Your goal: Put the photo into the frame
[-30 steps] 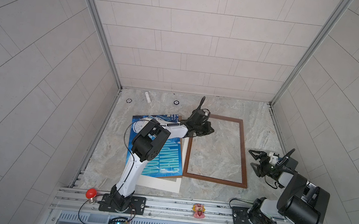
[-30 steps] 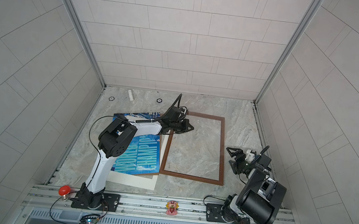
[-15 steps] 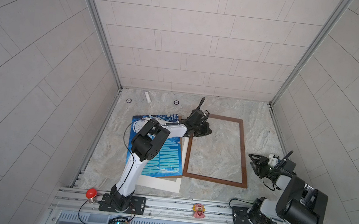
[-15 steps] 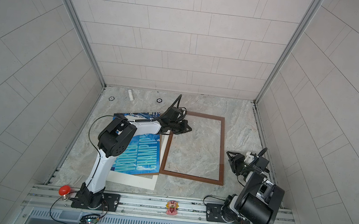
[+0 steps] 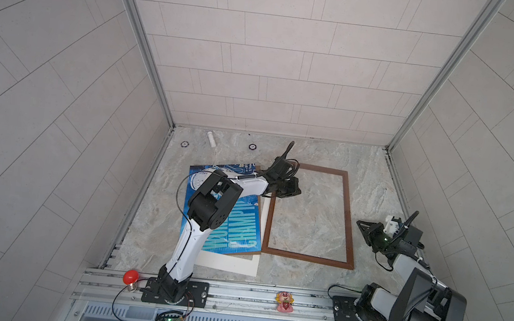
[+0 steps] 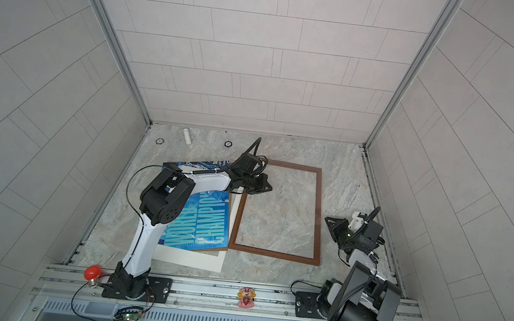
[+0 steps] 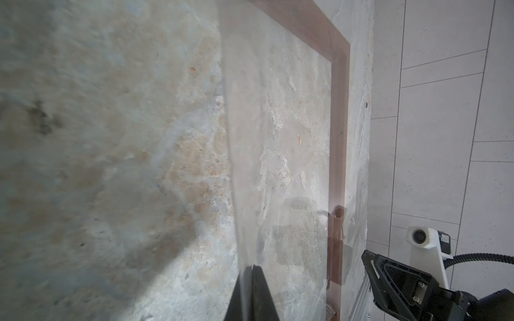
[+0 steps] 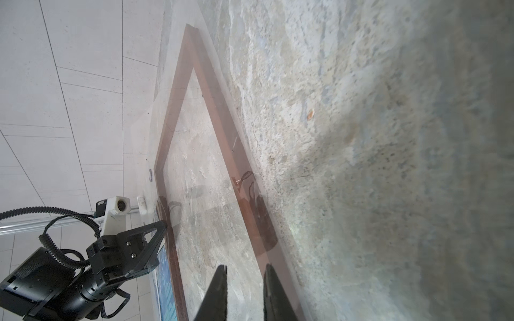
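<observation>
White link shells and black joint housings make up the left arm [image 5: 188, 249] and right arm [image 5: 422, 318], with ribbed black cables [image 8: 55, 211], white wrist-camera mounts [image 7: 425, 239], screwed black base plates [image 5: 194, 295] and a triangular-braced black left gripper [image 8: 162, 225].

Pale grey tiled walls [image 5: 277, 55] are enclosing the space on three sides, meeting at slim aluminium corner posts [image 5: 142, 39]. A marbled grey-beige tabletop [image 5: 373, 168] is lying flat beneath them. Soft, even light is falling across it, casting only faint shadows. A ribbed aluminium rail [image 5: 240, 294] is running along the near edge.
</observation>
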### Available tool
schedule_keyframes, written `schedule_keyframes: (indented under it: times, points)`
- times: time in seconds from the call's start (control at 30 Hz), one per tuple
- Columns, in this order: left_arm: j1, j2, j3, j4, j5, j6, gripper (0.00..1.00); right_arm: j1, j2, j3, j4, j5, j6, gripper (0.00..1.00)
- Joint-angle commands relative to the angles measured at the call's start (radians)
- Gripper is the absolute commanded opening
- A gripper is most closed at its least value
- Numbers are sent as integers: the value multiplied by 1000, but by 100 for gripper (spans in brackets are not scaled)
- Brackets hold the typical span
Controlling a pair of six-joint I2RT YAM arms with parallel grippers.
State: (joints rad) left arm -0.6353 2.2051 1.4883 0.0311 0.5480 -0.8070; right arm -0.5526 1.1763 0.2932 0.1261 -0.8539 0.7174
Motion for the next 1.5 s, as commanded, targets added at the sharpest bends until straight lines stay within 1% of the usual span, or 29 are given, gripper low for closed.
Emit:
schedule_keyframes:
  times: [0.0, 0.03, 0.07, 0.1, 0.23, 0.33, 0.43, 0.47, 0.53, 0.7, 0.77, 0.83, 1.0, 1.07, 1.17, 1.37, 1.43, 1.47]
  points:
    - [-1, -41, 16, -26, 5, 25, 0, 18, 47, 29, -22, 18, -36, 23]
    - [-2, -39, 18, -31, 6, 26, 0, 16, 58, 39, -54, 27, -55, 29]
    - [-1, -38, 19, -37, 6, 26, 0, 14, 64, 57, -103, 51, -84, 39]
    - [-2, -37, 22, -43, 5, 26, 0, 15, 70, 69, -128, 67, -103, 47]
    - [-3, -32, 24, -49, -4, 23, 0, 16, 59, 76, -171, 118, -137, 58]
    - [-2, -29, 28, -47, 0, 22, 0, 16, 46, 86, -225, 159, -166, 63]
    - [-2, -25, 33, -47, 4, 22, 0, 22, 61, 95, -238, 158, -173, 65]
    - [-1, -25, 36, -49, 6, 22, 0, 22, 79, 95, -228, 140, -169, 64]
    - [-1, -21, 41, -52, 9, 21, 0, 26, 117, 87, -191, 93, -150, 58]
    - [-2, -24, 41, -65, 7, 20, 0, 28, 211, 35, 30, -57, -13, 46]
    - [-4, -26, 35, -68, 3, 19, 0, 35, 227, 25, 98, -93, 35, 39]
    - [-3, -27, 30, -73, -5, 19, 0, 55, 208, 29, 96, -92, 36, 35]
    - [-4, -21, 40, -105, -13, 14, 0, 73, 98, 51, 0, -62, 8, 24]
    - [-5, -17, 50, -127, -4, 15, 0, 78, 56, 68, -51, -56, -14, 23]
    - [-6, -18, 42, -122, 3, 5, 0, 87, 20, 75, -73, -59, -15, 23]
    - [-6, -52, 3, -120, -5, -6, 0, 119, 73, 70, -38, -86, -1, 23]
    - [-6, -65, -17, -102, -2, -19, 0, 144, 98, 67, -21, -86, 6, 19]
    - [-5, -73, -30, -88, -3, -25, 0, 159, 109, 69, -14, -83, 8, 14]
